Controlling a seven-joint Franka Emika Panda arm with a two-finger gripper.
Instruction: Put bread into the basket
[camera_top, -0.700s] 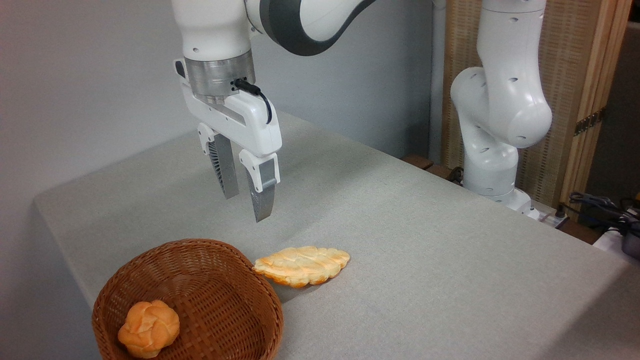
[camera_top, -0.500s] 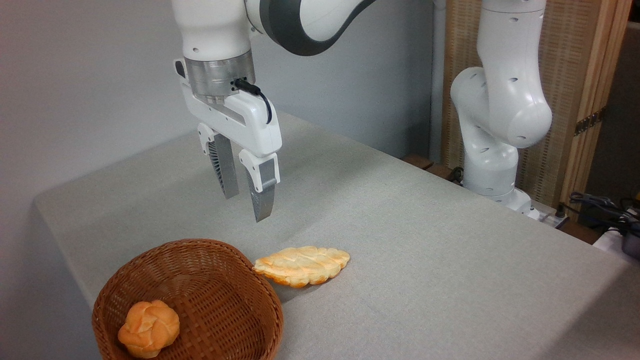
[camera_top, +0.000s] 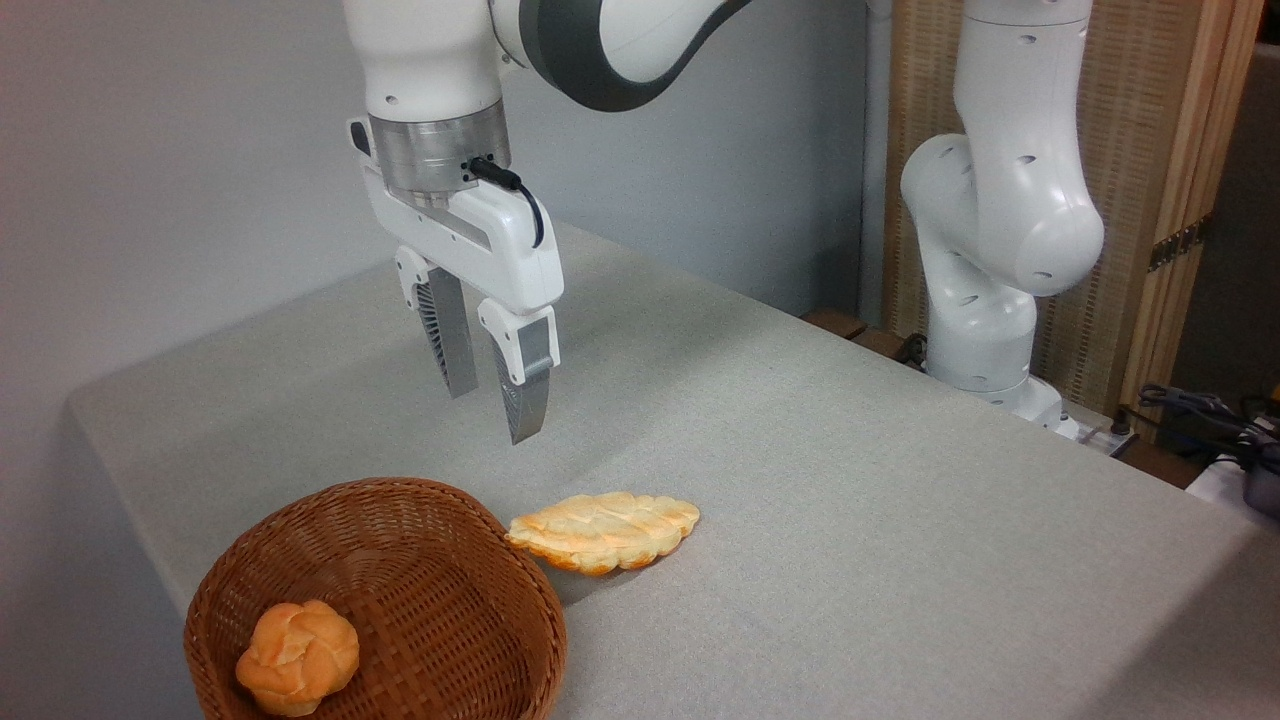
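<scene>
My gripper (camera_top: 488, 405) hangs empty above the table (camera_top: 850, 480), jaws fully open. The bread (camera_top: 603, 531) lies below and right, long axis across the jaws, touching the basket (camera_top: 480, 580).

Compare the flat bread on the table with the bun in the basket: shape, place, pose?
Shape: the flat bread is long, leaf-shaped and scored; the bun is round and knotted.
Colour: the flat bread is pale gold with darker scalloped edges; the bun is a more even orange.
Place: the flat bread lies on the table, one tip at the basket rim; the bun sits inside the basket.
Shared: both are baked goods, and neither is held; the open tool hangs above them.
</scene>
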